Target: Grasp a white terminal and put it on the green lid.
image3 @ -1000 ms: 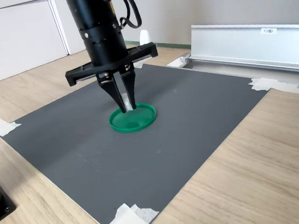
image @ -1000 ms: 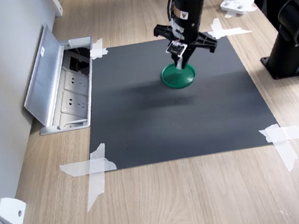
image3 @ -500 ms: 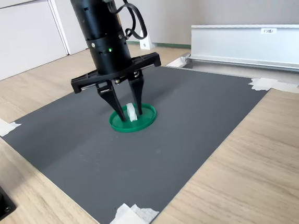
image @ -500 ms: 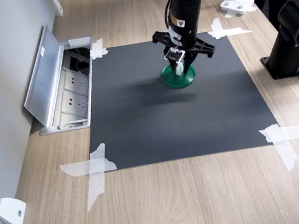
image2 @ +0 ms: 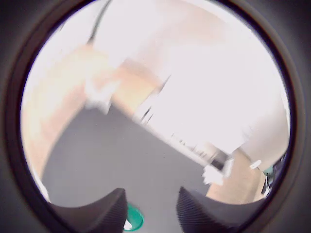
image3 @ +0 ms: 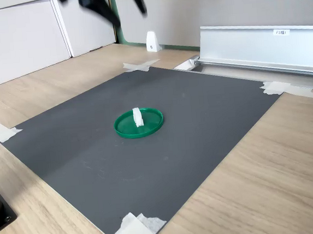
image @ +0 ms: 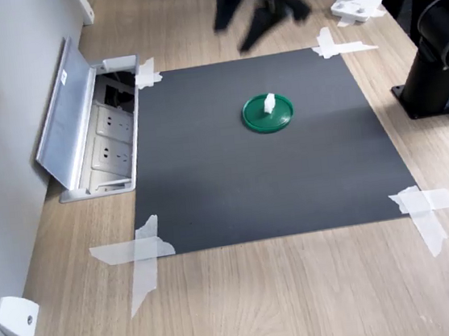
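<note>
The green lid (image: 268,114) (image3: 139,123) lies flat on the black mat (image: 234,183), a little towards its far side in the first exterior view. The tiny white terminal (image: 269,103) (image3: 138,117) stands upright on the lid, with nothing touching it. My gripper (image: 235,34) (image3: 127,12) is a dark blur high above and beyond the lid, open, with nothing between its fingers. In the wrist view the gripper (image2: 150,213) frames the mat far below; the lid (image2: 134,218) and terminal (image2: 127,224) show small beside one finger (image2: 97,217).
An open floor socket box with a raised metal flap (image: 73,120) (image3: 260,45) borders the mat. White tape strips (image: 141,254) hold the mat's corners. A white wedge piece (image: 16,320) sits by the wall. A black arm base (image: 440,62) stands at the first exterior view's right.
The gripper, which was down at the lid around the terminal, has let it go and risen fast away from the mat. The terminal stays standing on the lid.
</note>
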You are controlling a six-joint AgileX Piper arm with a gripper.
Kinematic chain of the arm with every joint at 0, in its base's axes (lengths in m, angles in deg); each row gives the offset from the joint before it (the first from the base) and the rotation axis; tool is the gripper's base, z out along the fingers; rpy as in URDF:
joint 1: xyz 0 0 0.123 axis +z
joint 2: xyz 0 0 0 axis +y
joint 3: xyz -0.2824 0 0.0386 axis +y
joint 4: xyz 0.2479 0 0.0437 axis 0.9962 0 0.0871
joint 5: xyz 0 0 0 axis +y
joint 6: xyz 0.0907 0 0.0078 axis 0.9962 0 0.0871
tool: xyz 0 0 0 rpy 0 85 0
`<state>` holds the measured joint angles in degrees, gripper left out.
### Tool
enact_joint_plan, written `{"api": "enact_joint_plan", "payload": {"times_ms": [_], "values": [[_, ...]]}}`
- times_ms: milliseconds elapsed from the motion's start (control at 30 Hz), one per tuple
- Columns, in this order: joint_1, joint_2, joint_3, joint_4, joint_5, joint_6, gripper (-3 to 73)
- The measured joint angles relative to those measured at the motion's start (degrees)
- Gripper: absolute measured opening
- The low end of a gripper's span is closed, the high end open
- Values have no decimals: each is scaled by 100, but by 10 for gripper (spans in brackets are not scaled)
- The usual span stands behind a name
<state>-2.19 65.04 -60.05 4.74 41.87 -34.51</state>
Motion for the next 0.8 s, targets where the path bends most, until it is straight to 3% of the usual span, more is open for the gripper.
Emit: {"api": "enact_joint_plan", "payload": {"times_ms": [200,267,567,800], "values": [[0,-818,-201,-102,-62,1326,81],[0,-1121,-145,-239,-224,1793,24],[0,-2755,570,-1009,-653,3774,-5],[0,-4016,1534,-1223,-830,4216,-5]]}}
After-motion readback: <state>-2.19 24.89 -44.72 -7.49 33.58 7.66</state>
